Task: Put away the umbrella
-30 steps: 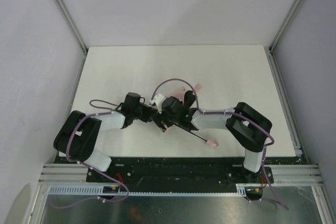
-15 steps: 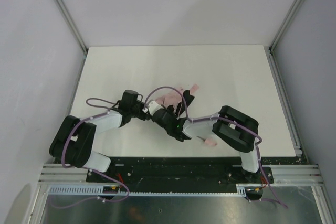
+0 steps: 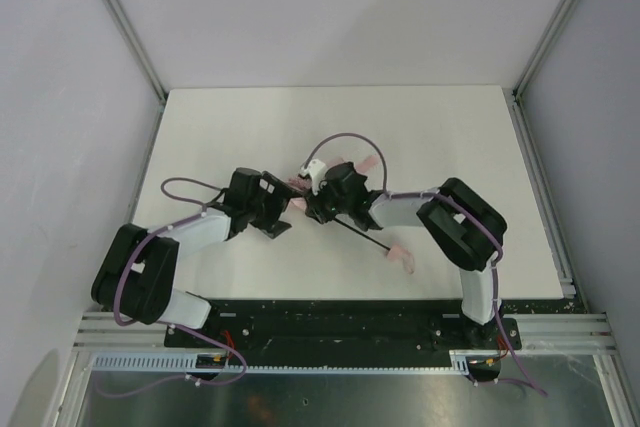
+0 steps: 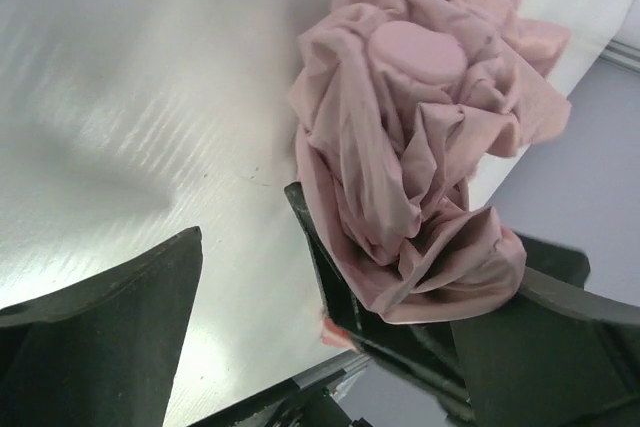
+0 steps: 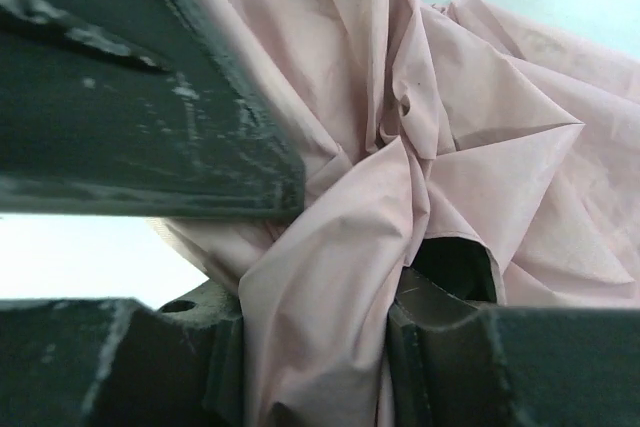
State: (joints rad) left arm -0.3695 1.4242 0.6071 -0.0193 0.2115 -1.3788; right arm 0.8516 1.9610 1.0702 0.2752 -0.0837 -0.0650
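One umbrella [image 4: 420, 117] lies on the white table [image 3: 450, 137], a little below the middle of the overhead view. Its pale pink cloth is bunched in a crumpled heap between the two grippers. Its thin black shaft [image 3: 362, 236] runs from the heap toward the lower right, and its small pink handle [image 3: 402, 257] sits at the end, near the table's bottom edge.

Two arms reach in from the bottom of the frame, both bent at the elbow and pointing inward at each other. The left gripper [image 3: 283, 214] sits low at the heap's left side with its jaws spread wide. In its wrist view the cloth lies against the dark part at the lower right, while the other finger [image 4: 110, 327] stands apart over bare table. The right gripper [image 3: 313, 204] comes in from the right side, its jaws pinching a fold of the pink cloth.
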